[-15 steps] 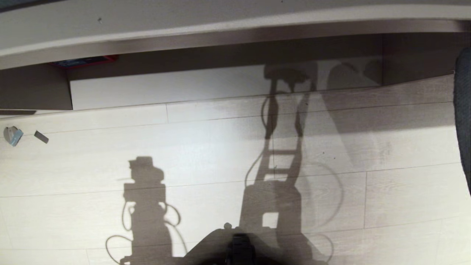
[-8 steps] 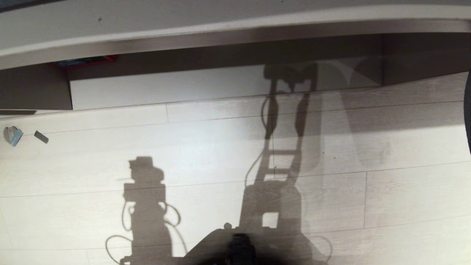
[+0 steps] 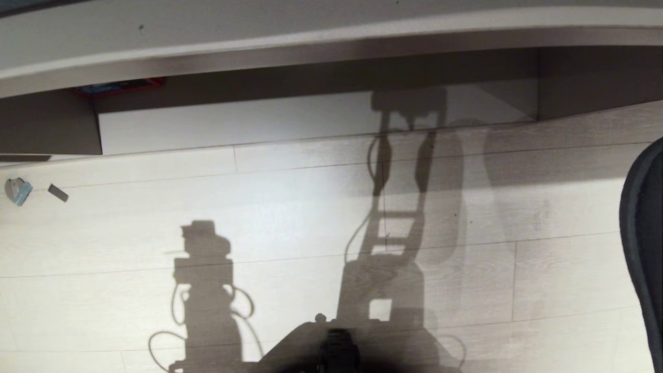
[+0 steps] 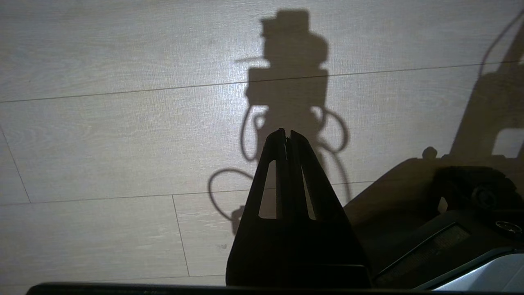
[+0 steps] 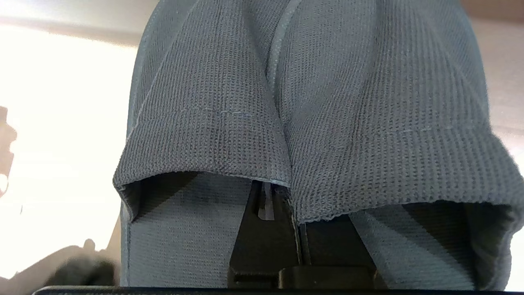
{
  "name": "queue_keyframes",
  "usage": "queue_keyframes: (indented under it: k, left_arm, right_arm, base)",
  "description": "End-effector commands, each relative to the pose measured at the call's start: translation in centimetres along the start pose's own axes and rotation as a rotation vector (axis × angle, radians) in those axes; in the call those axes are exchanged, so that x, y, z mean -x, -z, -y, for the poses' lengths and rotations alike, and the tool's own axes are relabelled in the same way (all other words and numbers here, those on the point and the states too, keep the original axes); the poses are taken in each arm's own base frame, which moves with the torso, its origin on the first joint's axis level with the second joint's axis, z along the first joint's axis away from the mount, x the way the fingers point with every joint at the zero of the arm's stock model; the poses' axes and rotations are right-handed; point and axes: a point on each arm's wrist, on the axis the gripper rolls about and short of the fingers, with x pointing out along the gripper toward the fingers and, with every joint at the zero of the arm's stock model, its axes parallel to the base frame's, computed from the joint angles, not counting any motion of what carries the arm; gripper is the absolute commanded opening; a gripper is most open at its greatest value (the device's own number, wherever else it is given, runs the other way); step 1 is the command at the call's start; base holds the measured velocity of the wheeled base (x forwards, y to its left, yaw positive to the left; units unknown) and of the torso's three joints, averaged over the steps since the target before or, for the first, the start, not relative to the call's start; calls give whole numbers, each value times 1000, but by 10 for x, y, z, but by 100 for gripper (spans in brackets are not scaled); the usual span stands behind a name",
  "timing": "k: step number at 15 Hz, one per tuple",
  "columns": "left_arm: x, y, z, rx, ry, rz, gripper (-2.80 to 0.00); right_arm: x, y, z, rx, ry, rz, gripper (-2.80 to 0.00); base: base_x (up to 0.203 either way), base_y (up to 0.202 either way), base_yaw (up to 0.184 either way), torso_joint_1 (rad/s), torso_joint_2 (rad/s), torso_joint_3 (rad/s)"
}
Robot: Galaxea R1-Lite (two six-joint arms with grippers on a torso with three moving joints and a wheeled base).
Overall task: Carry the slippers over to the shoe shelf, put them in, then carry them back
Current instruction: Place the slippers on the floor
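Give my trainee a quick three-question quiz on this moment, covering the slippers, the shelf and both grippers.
1. True or false: the slippers already lie on the shoe shelf.
2. Which gripper is shut on the slippers? A) left B) right C) neither
3. Fill in: the left gripper hangs shut, holding nothing, over the wooden ____.

Key: 1. False: the shelf's pale board is bare, and the slippers show only at the head view's right edge. 2. B: the right gripper pinches the pair where they meet. 3. floor.

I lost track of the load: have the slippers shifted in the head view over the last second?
Yes. The slippers, pinched in the right gripper, sit lower along the right edge, farther from the shoe shelf.
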Motion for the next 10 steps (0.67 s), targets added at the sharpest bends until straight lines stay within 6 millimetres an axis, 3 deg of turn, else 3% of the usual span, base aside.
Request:
queue_keyframes:
  k: [1,10]
  left_arm:
    - [-1,2,0,4,-1,-8,-280]
    - [-1,2,0,4,-1,-8,-280]
  right_arm:
    - [5,17,-3,6,-3,-8,-280]
    - [6,29,-6,-103,-79,20,-280]
  base:
    - [0,0,0,0,0,0]
    - [0,0,0,0,0,0]
